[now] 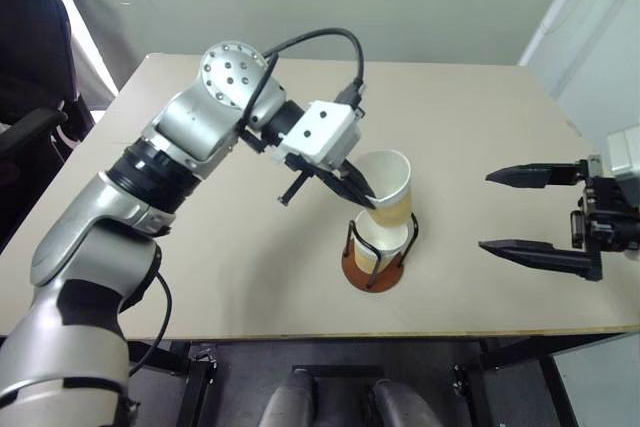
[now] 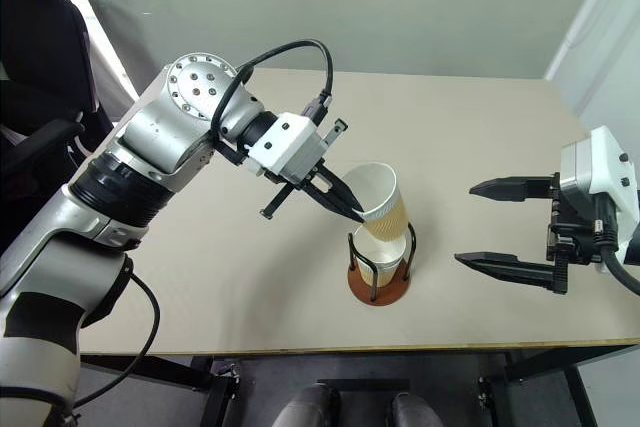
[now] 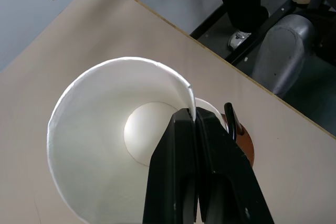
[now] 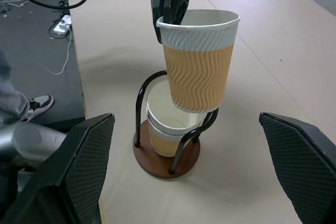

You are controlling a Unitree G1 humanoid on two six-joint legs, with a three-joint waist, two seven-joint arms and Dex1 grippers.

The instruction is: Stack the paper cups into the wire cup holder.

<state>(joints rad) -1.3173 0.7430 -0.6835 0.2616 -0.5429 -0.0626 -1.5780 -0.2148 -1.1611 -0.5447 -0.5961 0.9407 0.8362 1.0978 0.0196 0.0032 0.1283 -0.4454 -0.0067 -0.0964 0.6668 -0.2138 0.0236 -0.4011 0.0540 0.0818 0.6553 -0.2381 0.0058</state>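
Jaws of my left gripper (image 1: 366, 193) are pressed fully together on the rim wall of one paper cup (image 1: 388, 187), one finger inside, one outside; the wrist view shows the rim (image 3: 181, 80) bent slightly inward at the pinch. Cup hangs tilted, its foot still above the wire cup holder (image 4: 167, 156) and clear of the mouth of the nested cups (image 4: 167, 127) already seated there. Holder stands on the desk (image 1: 480, 127), near the front edge, midway between my two arms. Jaws of my right gripper (image 1: 540, 215) stand wide apart, holding nothing, well to the side of the holder.

Handling, as I judge it: the cup is very light and thin-walled, stiff along its height but soft across the mouth, so a hard squeeze at the rim creases it. The rippled tan sleeve (image 4: 199, 77) looks less slippery than the smooth white band above. A rim pinch suits lowering from above; the tilt should be levelled before release, since the tapered foot could catch on a wire hoop (image 4: 140, 103) or on the inner cup's lip.
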